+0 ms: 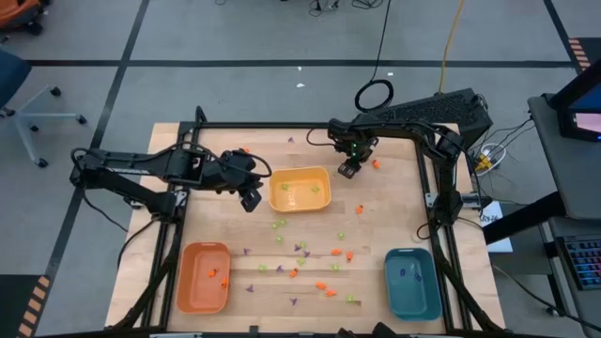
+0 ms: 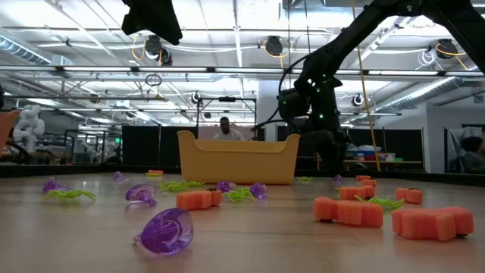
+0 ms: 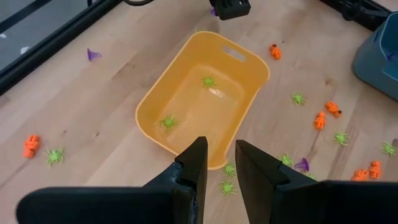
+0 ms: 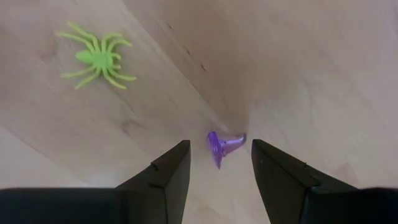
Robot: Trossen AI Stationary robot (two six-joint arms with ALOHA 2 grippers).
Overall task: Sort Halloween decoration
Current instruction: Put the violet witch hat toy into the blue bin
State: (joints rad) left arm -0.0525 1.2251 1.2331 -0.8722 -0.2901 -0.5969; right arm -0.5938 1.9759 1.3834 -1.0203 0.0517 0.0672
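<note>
Altogether three rectangular trays with rounded corners sit on the pale wood-grain table (image 1: 376, 235): an orange tray (image 1: 204, 276) holding two orange pieces, a teal tray (image 1: 412, 283) with what may be one purple piece, hard to tell from above, and a smooth glossy yellow tray (image 3: 203, 99) with two light green spiders in it. The Halloween decoration (image 1: 310, 258) lies scattered mostly between the trays: spiky green spiders, blocky orange pieces, small purple cone-like pieces. The left gripper (image 3: 217, 163) hovers at the yellow tray's rim, its fingers slightly apart and holding nothing. The right gripper (image 4: 216, 160) is low over the far table, jaws spread on either side of one purple piece (image 4: 225, 145) without touching it, a green spider (image 4: 97, 56) nearby.
</note>
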